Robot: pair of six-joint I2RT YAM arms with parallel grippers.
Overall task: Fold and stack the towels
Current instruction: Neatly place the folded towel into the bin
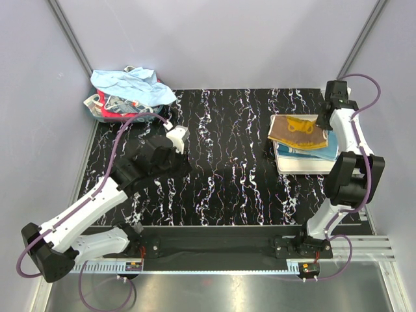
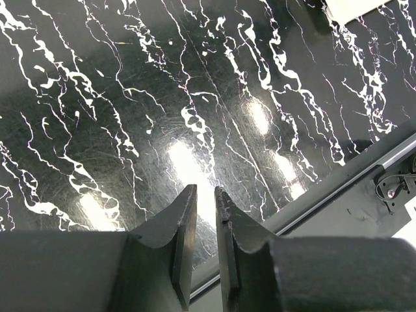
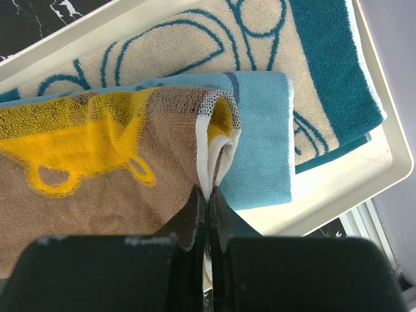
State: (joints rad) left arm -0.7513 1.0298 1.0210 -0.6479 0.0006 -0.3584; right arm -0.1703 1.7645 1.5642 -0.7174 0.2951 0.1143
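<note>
A white tray (image 1: 281, 166) at the right holds a stack of folded towels: a teal and beige one (image 3: 325, 65) at the bottom, a light blue one (image 3: 260, 136) on it, and a brown and yellow one (image 1: 298, 131) on top. My right gripper (image 3: 208, 190) is shut on the folded white-edged corner of the brown and yellow towel (image 3: 97, 175), over the tray's right side (image 1: 324, 125). My left gripper (image 2: 205, 190) hovers well above bare table at the left-centre (image 1: 179, 162), its jaws almost together with nothing between them. A heap of unfolded towels (image 1: 129, 94), light blue and red, lies at the back left.
The black marbled table (image 1: 234, 169) lies between heap and tray. The tray's rim (image 3: 383, 162) is close to the table's right edge. A metal rail (image 2: 364, 172) runs along the near edge. Grey walls enclose the back and sides.
</note>
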